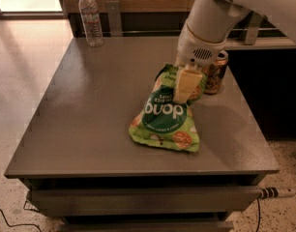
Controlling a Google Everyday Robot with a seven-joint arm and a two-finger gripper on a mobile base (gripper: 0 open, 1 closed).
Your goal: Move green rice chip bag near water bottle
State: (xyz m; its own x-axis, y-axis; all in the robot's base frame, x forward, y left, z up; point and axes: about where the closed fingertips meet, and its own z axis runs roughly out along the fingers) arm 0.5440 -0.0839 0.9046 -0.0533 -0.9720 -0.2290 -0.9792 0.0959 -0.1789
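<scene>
The green rice chip bag (166, 115) hangs tilted from its top end over the middle right of the grey table (90, 124). Its lower end is at or just above the tabletop; I cannot tell which. My gripper (186, 87) points down from the white arm and is shut on the bag's upper end, with a cream fingertip (185, 83) pressed across the front of the bag. The water bottle (91, 17) stands upright at the far left corner of the table, well apart from the bag.
A gold drink can (215, 73) stands just right of the gripper, partly behind it. A wooden wall and a metal rail run behind the table. A drawer front sits below the near edge, and a cable lies on the floor at lower right.
</scene>
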